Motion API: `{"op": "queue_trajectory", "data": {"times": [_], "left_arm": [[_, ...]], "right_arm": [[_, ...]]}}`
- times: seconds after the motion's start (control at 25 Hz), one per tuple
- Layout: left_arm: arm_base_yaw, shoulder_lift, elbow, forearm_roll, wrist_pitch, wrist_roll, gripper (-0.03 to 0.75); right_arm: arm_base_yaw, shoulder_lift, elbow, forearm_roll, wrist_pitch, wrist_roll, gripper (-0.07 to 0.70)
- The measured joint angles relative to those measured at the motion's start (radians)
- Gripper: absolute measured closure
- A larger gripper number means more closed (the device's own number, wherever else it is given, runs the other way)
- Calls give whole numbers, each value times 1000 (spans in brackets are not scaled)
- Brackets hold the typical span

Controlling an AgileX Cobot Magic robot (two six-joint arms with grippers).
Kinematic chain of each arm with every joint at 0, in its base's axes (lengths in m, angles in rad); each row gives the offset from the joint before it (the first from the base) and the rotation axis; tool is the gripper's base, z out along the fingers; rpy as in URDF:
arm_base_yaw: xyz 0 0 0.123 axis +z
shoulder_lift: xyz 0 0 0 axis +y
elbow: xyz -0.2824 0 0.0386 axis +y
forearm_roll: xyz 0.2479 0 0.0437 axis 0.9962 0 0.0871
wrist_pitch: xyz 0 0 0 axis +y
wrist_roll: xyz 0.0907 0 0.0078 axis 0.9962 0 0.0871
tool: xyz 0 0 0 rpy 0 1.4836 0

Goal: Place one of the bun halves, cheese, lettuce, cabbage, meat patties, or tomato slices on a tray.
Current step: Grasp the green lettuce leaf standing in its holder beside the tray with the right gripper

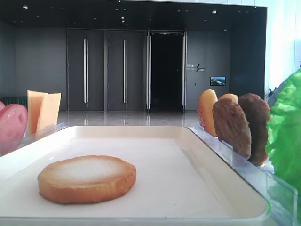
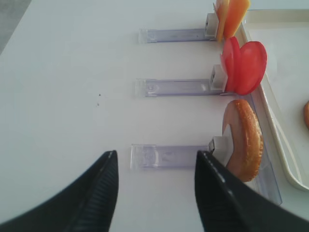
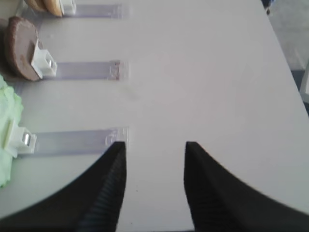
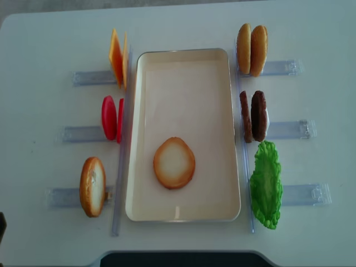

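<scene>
One bun half [image 4: 174, 162] lies flat, pale face up, on the cream tray [image 4: 183, 55]. Standing in racks to the tray's left are cheese [image 4: 117, 58], tomato slices [image 4: 111, 118] and another bun half [image 4: 92, 186]. To its right stand two bun halves [image 4: 251, 41], meat patties [image 4: 253, 115] and lettuce [image 4: 266, 184]. My left gripper [image 2: 157, 154] is open and empty over the table, left of the racked bun half [image 2: 244, 140]. Open and empty too, my right gripper [image 3: 154, 145] hangs over bare table right of the lettuce [image 3: 7, 125].
Clear plastic racks [image 4: 83, 77] jut outward from both long sides of the tray [image 1: 225, 160]. A clear strip [image 4: 119, 183] runs along the tray's left rim. The white table's front edge [image 4: 178, 253] lies close below the tray.
</scene>
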Motion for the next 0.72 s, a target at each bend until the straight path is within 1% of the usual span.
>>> {"op": "queue_trajectory", "data": {"times": [0.12,0.32,0.44,0.6,0.72], "left_arm": [[0,0,0,0,0,0,353],[0,0,0,0,0,0,369],[0,0,0,0,0,0,370],[0,0,0,0,0,0,370],[0,0,0,0,-1,0,370]], "right_arm": [[0,168,-55,0,33,21,352],[0,457,-156,20,37,49,352],[0,590,-197,21,37,51,352],[0,709,-213,28,36,51,352],[0,716,-213,52,37,41,352]]}}
